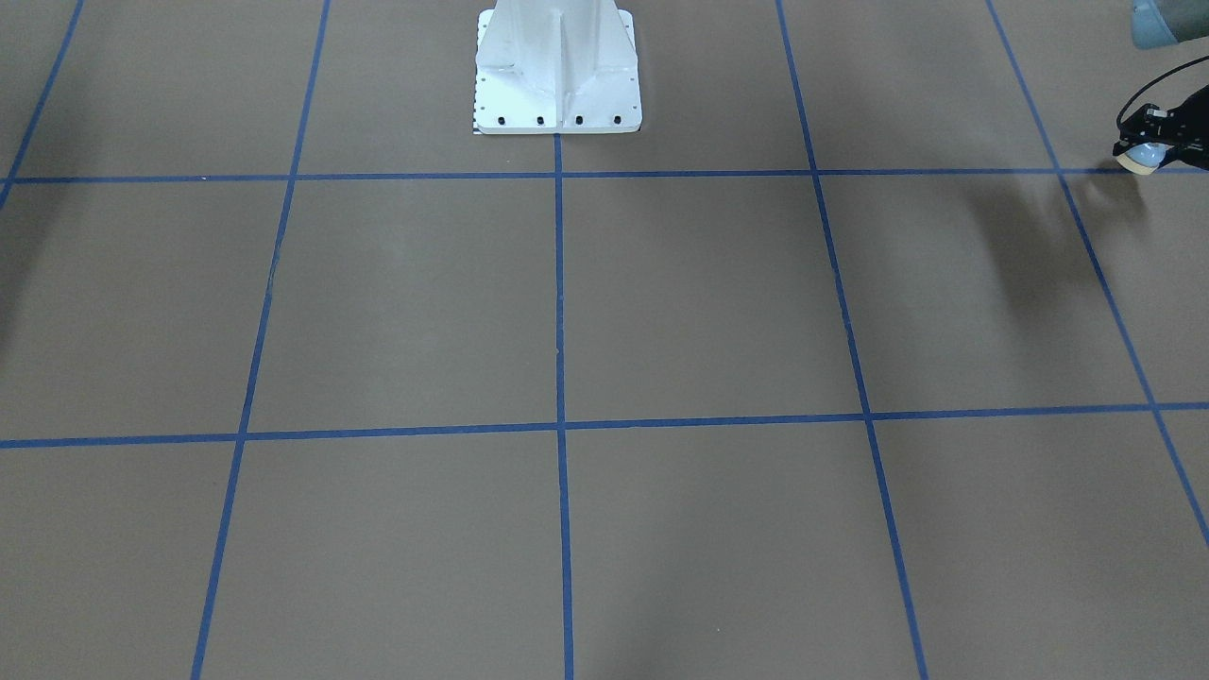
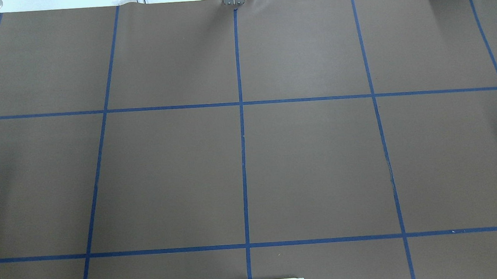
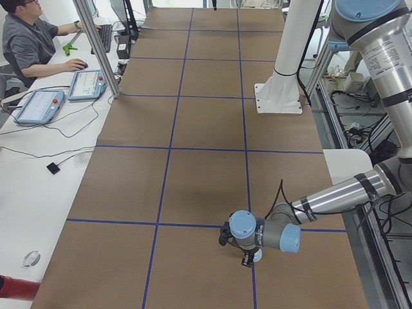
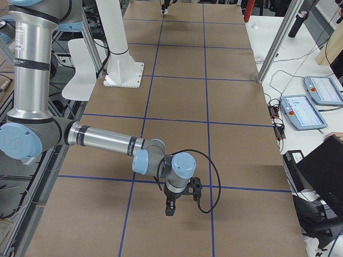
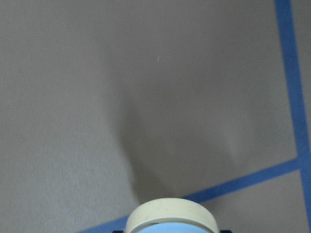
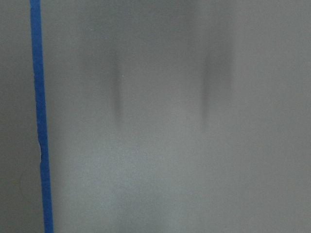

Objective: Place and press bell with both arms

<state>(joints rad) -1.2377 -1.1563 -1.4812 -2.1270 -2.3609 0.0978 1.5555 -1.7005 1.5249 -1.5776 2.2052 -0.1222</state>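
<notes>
The bell, light blue with a cream base ring, sits between the fingers of my left gripper at the far right edge of the front view, low over the brown table. It also shows in the left side view and at the bottom of the left wrist view. My right gripper hangs over the table at the opposite end and points down. It shows in the right side view and at the top edge of the left side view, and it is open. The right wrist view shows only paper and blue tape.
The white pedestal base stands at the robot's edge of the table. Blue tape lines divide the brown paper into squares. An operator sits at a side desk with teach pendants.
</notes>
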